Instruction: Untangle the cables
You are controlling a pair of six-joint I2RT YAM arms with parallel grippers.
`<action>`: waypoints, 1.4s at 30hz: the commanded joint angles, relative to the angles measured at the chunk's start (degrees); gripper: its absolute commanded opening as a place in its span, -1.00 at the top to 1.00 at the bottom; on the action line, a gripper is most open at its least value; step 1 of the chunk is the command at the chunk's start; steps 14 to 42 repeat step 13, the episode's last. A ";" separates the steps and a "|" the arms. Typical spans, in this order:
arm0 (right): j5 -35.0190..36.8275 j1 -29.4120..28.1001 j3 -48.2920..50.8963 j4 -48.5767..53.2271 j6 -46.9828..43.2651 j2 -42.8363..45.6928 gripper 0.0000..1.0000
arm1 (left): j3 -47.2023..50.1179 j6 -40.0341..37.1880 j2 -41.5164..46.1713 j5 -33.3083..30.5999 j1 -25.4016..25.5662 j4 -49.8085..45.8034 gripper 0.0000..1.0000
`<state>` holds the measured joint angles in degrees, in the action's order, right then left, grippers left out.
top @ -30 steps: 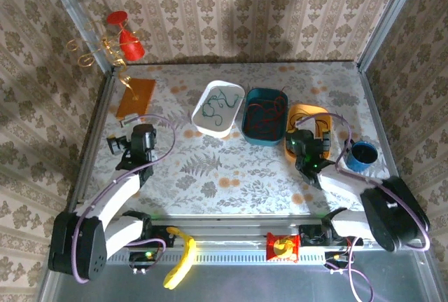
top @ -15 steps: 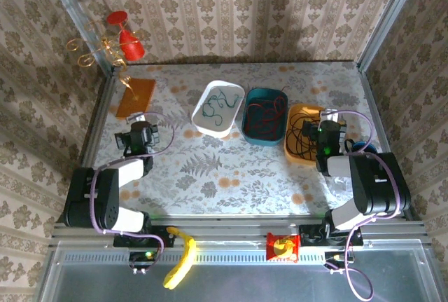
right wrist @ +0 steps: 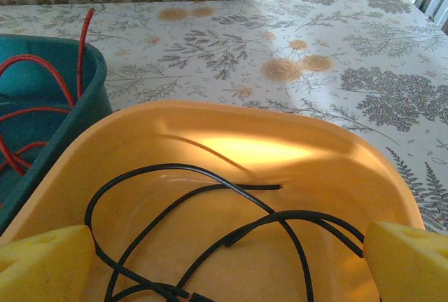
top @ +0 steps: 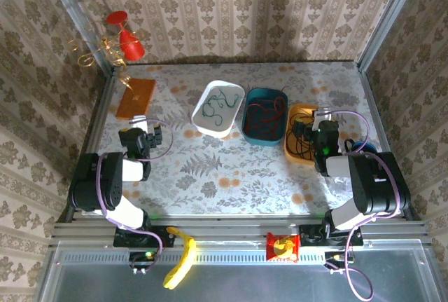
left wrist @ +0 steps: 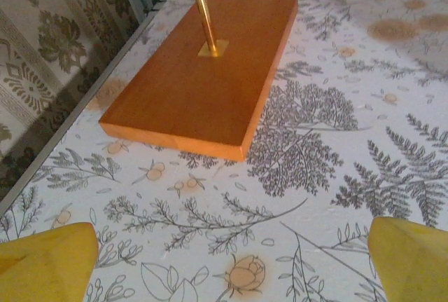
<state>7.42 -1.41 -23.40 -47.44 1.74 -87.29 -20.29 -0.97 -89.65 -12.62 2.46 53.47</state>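
The yellow foam fingers [left wrist: 49,256] of our left gripper [left wrist: 231,274] stand wide apart and empty above the flower-printed table [left wrist: 336,127], facing a flat orange wooden board [left wrist: 203,71]. Our right gripper [right wrist: 224,260] is spread just as wide, grasping nothing, over an orange plastic tub [right wrist: 231,116]. We see a thin black cable [right wrist: 301,213] lying loose in that tub, a red cable [right wrist: 85,43] in the teal plastic tub [right wrist: 77,116] touching it, and a green cable [top: 220,102] in the white oval tub [top: 201,121].

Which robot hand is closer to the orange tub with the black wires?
The right. The right gripper hangs open over the orange tub; the left gripper is far off, by the wooden base.
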 commanded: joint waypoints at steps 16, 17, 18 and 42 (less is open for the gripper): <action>-3.45 0.71 0.04 -1.31 0.46 -0.30 -1.00 | -0.54 -0.54 0.25 1.81 -0.44 2.69 -0.89; -3.45 0.71 0.04 -1.31 0.46 -0.30 -1.00 | -0.54 -0.54 0.25 1.81 -0.44 2.69 -0.89; -3.45 0.71 0.04 -1.31 0.46 -0.30 -1.00 | -0.54 -0.54 0.25 1.81 -0.44 2.69 -0.89; -3.45 0.71 0.04 -1.31 0.46 -0.30 -1.00 | -0.54 -0.54 0.25 1.81 -0.44 2.69 -0.89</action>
